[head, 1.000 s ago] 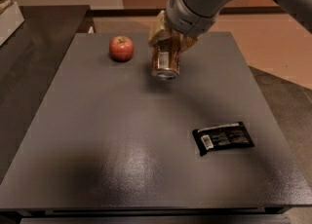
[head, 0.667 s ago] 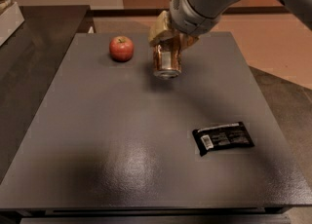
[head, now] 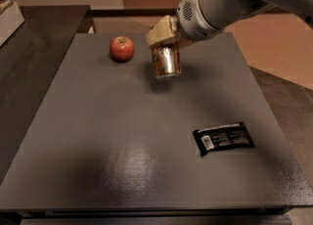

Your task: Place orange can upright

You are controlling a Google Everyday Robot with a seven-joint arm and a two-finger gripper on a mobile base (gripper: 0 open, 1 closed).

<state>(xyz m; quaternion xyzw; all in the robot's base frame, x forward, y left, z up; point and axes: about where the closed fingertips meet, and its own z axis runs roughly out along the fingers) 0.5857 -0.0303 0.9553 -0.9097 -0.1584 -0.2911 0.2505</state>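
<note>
Packet: a flat black rectangular packet [head: 224, 139] with a white label lay well below the gripper in the view, nearest the camera and off to the right.
Table: the dark grey matte table top [head: 107, 136] carried everything.
Can: the small cylindrical orange can [head: 166, 61], brownish metal with a shiny silver end, hung directly under the gripper, close to upright; its base was held well clear of the table.
Gripper: the tan two-finger gripper [head: 165, 40] was closed around the can's top end, over the far middle of the table.
Apple: a round red apple [head: 122, 49] sat near the gripper, to its left in the view, apart from the can.
Arm: the white and grey robot arm [head: 220, 4] reached in from the upper right.
</note>
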